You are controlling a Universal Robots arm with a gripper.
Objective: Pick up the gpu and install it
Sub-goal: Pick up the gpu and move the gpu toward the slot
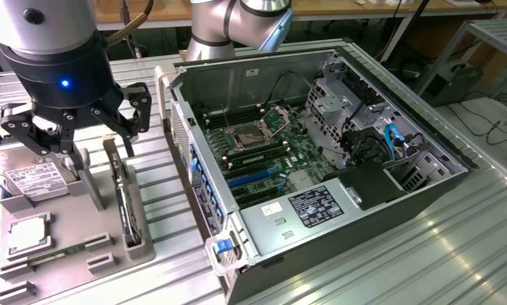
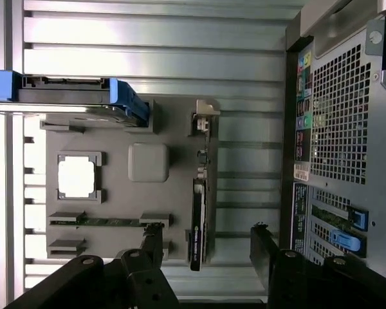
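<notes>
One gripper (image 1: pixel 99 155) is recorded above the grey holder tray (image 1: pixel 67 215), its fingers spread wide with nothing held between them. The gpu (image 1: pixel 123 203) is found standing on edge in a slot of that tray and has not yet been lifted. The pick-up step is judged to be in hand, at the approach.

In the wrist view the gpu (image 2: pixel 198 222) is seen edge-on between the two fingers (image 2: pixel 153 239), nearer to one than to the other. A sound grasp is judged to call for centring across the thin card and closing on the board, not on the pale bracket (image 2: pixel 206 112).

The open computer case (image 1: pixel 236 82) lies at the exterior view's right. The blue expansion slots (image 1: pixel 251 179) on its board appear unoccupied.

The height of the fingertips over the card cannot be told. The card's faces are hidden, and the arm is cut off at the frame's upper edge.
</notes>
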